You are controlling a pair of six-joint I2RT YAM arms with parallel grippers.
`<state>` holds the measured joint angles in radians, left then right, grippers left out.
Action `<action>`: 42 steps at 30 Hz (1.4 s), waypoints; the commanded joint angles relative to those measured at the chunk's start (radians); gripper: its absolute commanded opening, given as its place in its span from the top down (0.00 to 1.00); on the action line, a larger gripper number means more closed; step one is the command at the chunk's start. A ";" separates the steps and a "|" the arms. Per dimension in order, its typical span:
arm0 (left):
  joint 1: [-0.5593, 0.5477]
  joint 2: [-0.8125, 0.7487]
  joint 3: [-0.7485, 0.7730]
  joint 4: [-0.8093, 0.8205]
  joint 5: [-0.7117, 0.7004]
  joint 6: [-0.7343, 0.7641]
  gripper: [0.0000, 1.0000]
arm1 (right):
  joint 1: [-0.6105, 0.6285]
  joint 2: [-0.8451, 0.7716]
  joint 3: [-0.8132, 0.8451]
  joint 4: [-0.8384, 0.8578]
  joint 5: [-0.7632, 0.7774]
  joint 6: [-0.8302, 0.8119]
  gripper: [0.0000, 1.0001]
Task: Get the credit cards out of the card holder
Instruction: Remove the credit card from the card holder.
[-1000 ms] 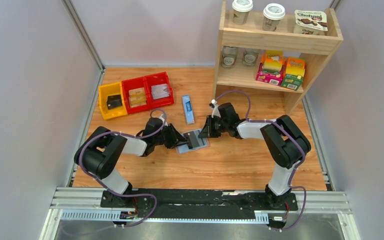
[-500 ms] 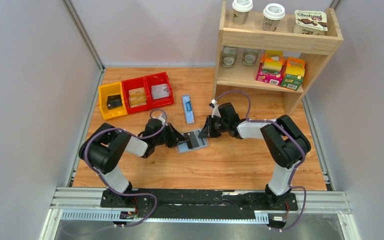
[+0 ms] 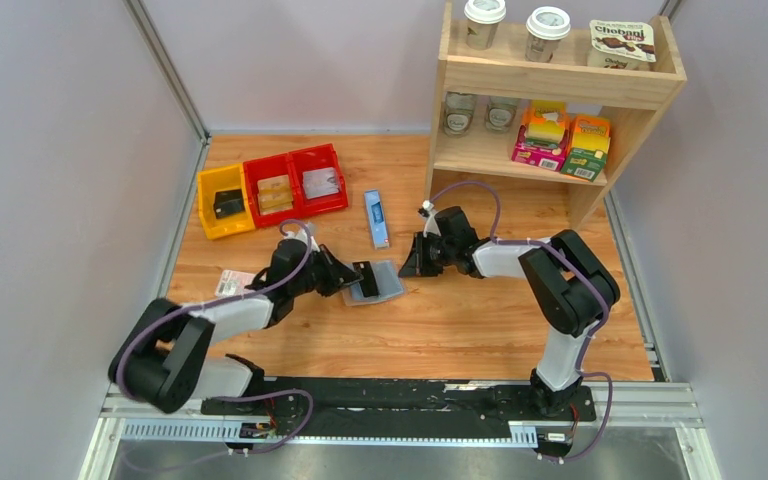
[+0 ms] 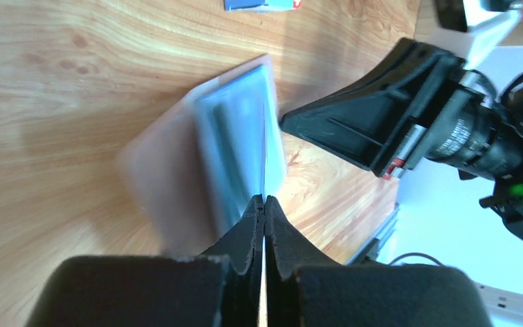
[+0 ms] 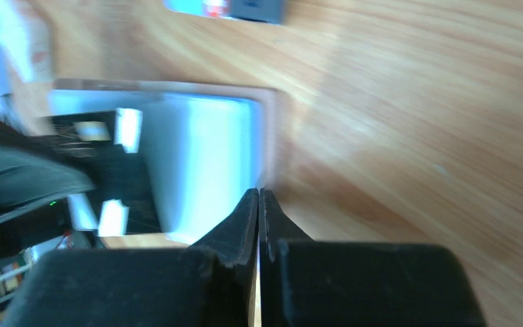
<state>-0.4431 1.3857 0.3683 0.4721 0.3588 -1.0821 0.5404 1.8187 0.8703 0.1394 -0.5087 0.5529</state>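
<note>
The card holder (image 3: 385, 283) lies open, pale blue lining up, near the middle of the bench (image 3: 460, 320), between the two arms. Its long axis runs roughly from left edge to right edge, tilted a little.

The left gripper (image 3: 351, 277) is pinched shut on a black credit card (image 3: 366, 278) at the holder's left end. In the left wrist view the card shows only as a thin edge running straight out from the closed tips. I cannot tell whether the card is fully out of its slot.

The right gripper (image 3: 411, 266) is closed tight just beside the holder's right far corner (whether it nips the rim or only rests there is unclear).

The likely next move is a pull toward the left edge by the left arm, the nearer one. The wood looks smooth, so the holder may slide along with the card. A pink-and-white packet (image 3: 232, 283) lies near the left edge, well apart from the card, and a blue box (image 3: 377, 218) lies toward the far edge.
</note>
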 commanded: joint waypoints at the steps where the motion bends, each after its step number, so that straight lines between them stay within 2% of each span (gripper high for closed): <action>1: 0.015 -0.227 0.023 -0.277 -0.134 0.135 1.00 | -0.011 0.048 -0.031 -0.135 0.127 -0.059 0.98; 4: 0.026 -0.353 0.041 -0.412 -0.210 0.163 1.00 | -0.011 0.044 -0.033 -0.136 0.124 -0.059 0.98; 7: 0.055 -0.453 0.061 -0.463 -0.257 0.172 1.00 | -0.013 0.042 -0.031 -0.136 0.122 -0.059 0.98; 11: 0.070 -0.456 0.084 -0.497 -0.251 0.185 1.00 | -0.011 0.028 -0.025 -0.135 0.098 -0.054 0.97; 15: 0.070 -0.349 0.067 -0.478 -0.189 0.166 1.00 | -0.008 -0.013 -0.007 -0.132 0.070 -0.041 0.96; 18: 0.070 -0.303 0.020 -0.388 -0.175 0.133 1.00 | 0.013 -0.048 0.015 -0.126 0.058 -0.038 0.94; 30: 0.072 -0.436 -0.065 -0.247 -0.221 0.116 1.00 | 0.108 -0.104 0.056 -0.029 0.009 -0.013 0.88; 33: 0.078 -0.484 -0.065 -0.221 -0.285 0.094 1.00 | 0.110 -0.114 0.056 -0.020 0.021 -0.005 0.88; 37: 0.145 -0.553 -0.046 -0.210 -0.356 0.091 1.00 | 0.110 -0.148 0.049 -0.040 0.053 -0.018 0.88; 42: 0.323 -0.547 -0.003 -0.192 -0.356 0.024 1.00 | 0.109 -0.235 0.021 -0.110 0.148 -0.056 0.85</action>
<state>-0.2237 0.8368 0.3126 0.2146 0.0380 -0.9970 0.6495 1.6802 0.8970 0.0483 -0.4446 0.5331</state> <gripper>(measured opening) 0.007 0.130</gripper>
